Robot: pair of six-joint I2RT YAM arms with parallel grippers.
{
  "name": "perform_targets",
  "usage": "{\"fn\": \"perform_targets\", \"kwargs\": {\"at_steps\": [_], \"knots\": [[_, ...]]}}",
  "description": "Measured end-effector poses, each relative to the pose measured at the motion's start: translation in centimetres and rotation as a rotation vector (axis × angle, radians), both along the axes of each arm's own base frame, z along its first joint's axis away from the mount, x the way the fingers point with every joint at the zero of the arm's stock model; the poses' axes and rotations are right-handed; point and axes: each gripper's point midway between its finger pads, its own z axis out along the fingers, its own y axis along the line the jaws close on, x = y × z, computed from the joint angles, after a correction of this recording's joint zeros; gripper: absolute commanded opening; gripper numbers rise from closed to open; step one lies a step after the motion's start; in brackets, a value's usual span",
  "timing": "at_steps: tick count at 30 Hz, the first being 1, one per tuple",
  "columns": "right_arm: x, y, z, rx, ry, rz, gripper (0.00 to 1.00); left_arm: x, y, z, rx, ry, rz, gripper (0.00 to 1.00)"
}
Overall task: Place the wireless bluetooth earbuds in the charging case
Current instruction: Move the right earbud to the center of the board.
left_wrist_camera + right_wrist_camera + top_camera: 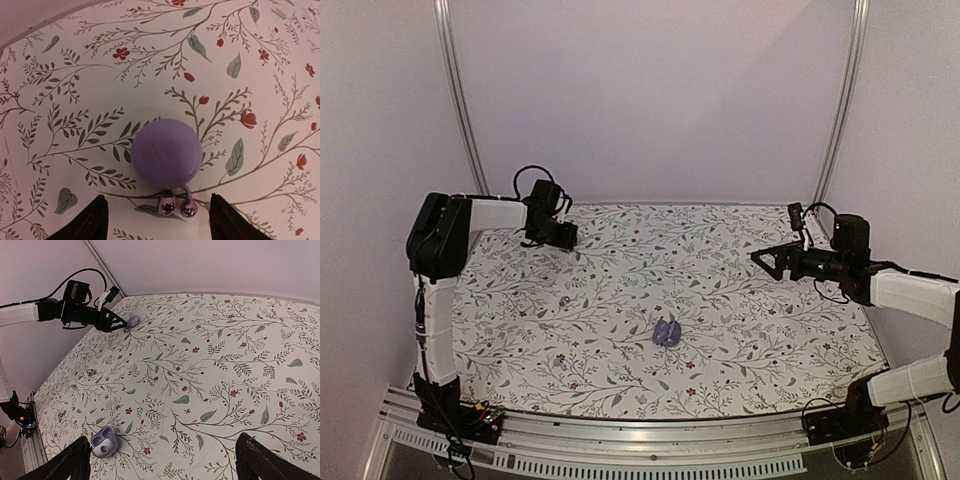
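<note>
The charging case lies open on the flowered cloth at centre front. It also shows in the right wrist view, its two sockets empty. One tiny shiny greyish earbud lies on the cloth to its left, also in the right wrist view. My left gripper is open at the back left. In its own view it is just short of a round purple dome. Two tiny shiny lavender beads lie at the dome's near edge. I cannot tell whether they are earbuds. My right gripper is open and empty.
The dome also shows in the right wrist view by the left gripper's tip. The cloth covers the whole table. Pale walls and two metal rails close the back. A metal rail runs along the near edge.
</note>
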Motion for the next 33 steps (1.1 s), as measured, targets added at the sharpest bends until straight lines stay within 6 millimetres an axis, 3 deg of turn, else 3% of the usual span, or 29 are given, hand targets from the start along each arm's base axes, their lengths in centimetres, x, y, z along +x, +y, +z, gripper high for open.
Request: {"fn": "perform_targets", "kwargs": {"at_steps": [9,23,33], "knots": [[0.1,0.0,-0.5,-0.001,0.017,0.000,0.99,-0.7,-0.3,-2.9,0.030,0.095,-0.045,0.58],[0.2,0.2,-0.6,0.006,0.016,0.006,0.99,0.9,-1.3,-2.8,0.098,0.091,-0.101,0.34],[0.1,0.3,-0.5,0.018,0.023,0.015,0.99,-0.2,-1.3,-2.9,0.069,0.120,-0.087,0.20]]}}
